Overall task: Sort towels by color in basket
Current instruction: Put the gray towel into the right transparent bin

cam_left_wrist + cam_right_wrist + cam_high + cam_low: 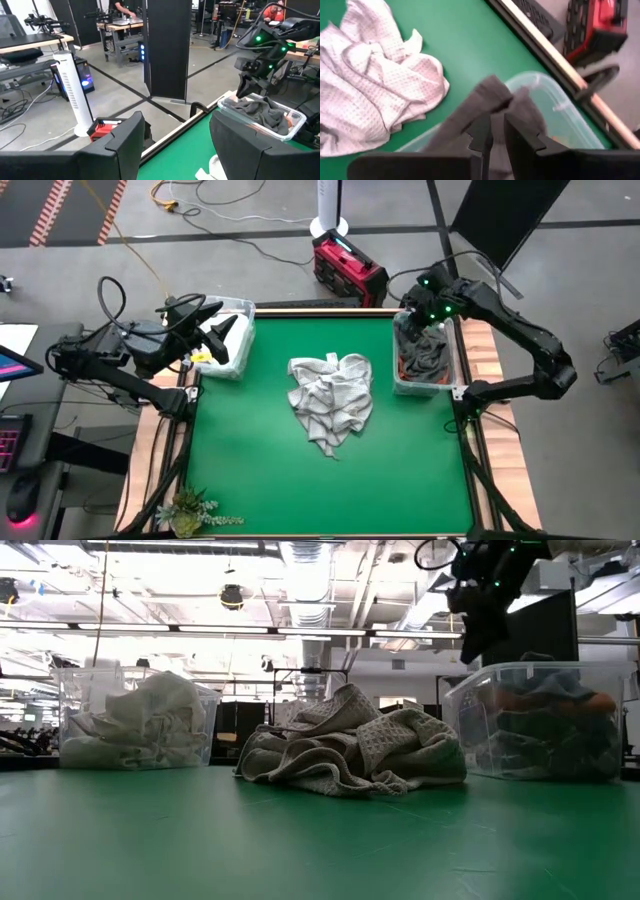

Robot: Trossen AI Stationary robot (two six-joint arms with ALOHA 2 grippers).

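1. The right gripper [492, 131] is held directly over the right clear bin [447, 385] at the table's 2 o'clock corner in the high view; its fingers are nearly pressed together, pinching a fold of a dark grey towel [485, 102].
2. The pinched towel hangs straight below the gripper, its lower part already inside the bin, so the drop is judged to need only a release, with no sideways travel.
3. In the bin, dark grey cloth is seen with a rust orange towel [590, 700] showing through the wall in the low view.
4. The pile of light waffle-weave towels [332, 397] lies at the centre of the green table [270, 470], toward 8 o'clock from the right gripper in the high view. No clear long axis is shown by the crumpled heap; a tail trails toward 6 o'clock.
5. The pile lies about midway between the two arms, so neither is plainly nearer.
6. The left gripper [175, 142] is held with its fingers part open and empty, above the left clear bin [240, 310] at 10 o'clock, where white towels [140, 715] are already gathered.
7. The right arm is folded back from the table's right edge, elbow outward, wrist pitched downward over its bin.
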